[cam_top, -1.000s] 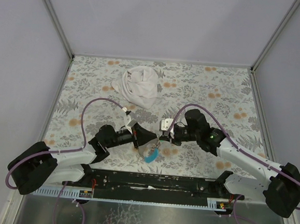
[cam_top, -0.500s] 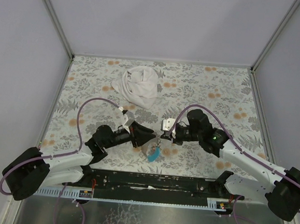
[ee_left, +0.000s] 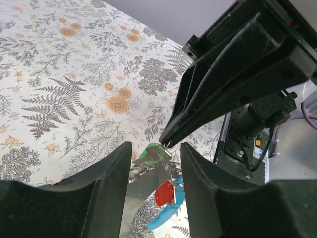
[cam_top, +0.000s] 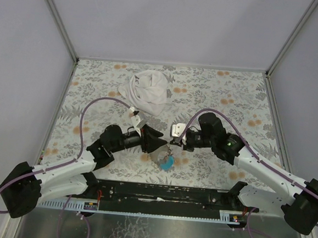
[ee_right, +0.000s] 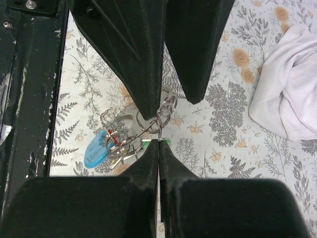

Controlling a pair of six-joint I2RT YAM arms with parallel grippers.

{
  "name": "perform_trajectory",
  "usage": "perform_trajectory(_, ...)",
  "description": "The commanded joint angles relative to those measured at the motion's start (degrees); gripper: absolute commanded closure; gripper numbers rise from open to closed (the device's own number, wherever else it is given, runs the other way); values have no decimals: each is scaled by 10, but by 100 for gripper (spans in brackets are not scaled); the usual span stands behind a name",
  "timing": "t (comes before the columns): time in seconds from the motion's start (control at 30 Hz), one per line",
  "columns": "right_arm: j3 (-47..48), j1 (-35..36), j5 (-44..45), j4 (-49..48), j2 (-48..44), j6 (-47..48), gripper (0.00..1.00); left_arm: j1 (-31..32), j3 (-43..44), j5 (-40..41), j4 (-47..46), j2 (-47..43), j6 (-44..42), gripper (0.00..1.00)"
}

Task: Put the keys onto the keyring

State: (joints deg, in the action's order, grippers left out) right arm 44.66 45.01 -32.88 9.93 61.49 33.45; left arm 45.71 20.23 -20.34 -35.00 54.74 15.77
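Left gripper (ee_left: 156, 163) apart, right gripper (ee_right: 158, 143) clamped together on the keyring (ee_right: 159, 115)
We had the keys (ee_left: 164, 192) dangling just by our left jaws, under the right tips. We judged it best to close squarely on one coloured head without tugging; the white cloth (cam_top: 147, 91) lay well apart, blocking nothing

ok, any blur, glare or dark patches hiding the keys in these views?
Top external: even light, no glare, sharp, but the keyring is tiny. Left wrist: left gripper's fingers dark and soft up close; red key clear. Right wrist: right gripper's fingers black and blurred; keyring sharp, white cloth bright, folds visible.
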Motion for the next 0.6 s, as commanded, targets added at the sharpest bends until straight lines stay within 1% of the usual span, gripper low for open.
perform_trajectory(0.0, 37, 9, -10, 0, 1, 8, 100, -1, 57, 5, 99, 1, 23, 55)
perform_trajectory(0.07, 42, 9, -10, 6, 2, 9, 100, -1, 79, 12, 148, 4, 36, 54)
perform_trajectory(0.13, 43, 10, -9, 7, 2, 8, 100, -1, 96, 13, 176, 6, 55, 54)
perform_trajectory(0.23, 44, 11, -9, 7, 5, 7, 100, -1, 102, 17, 200, 2, 96, 53)
perform_trajectory(0.37, 44, 13, -10, 5, 7, 6, 100, 0, 111, 19, 238, -2, 103, 53)
perform_trajectory(0.57, 44, 15, -9, 6, 8, 5, 100, -1, 148, -12, 296, 16, 90, 62)
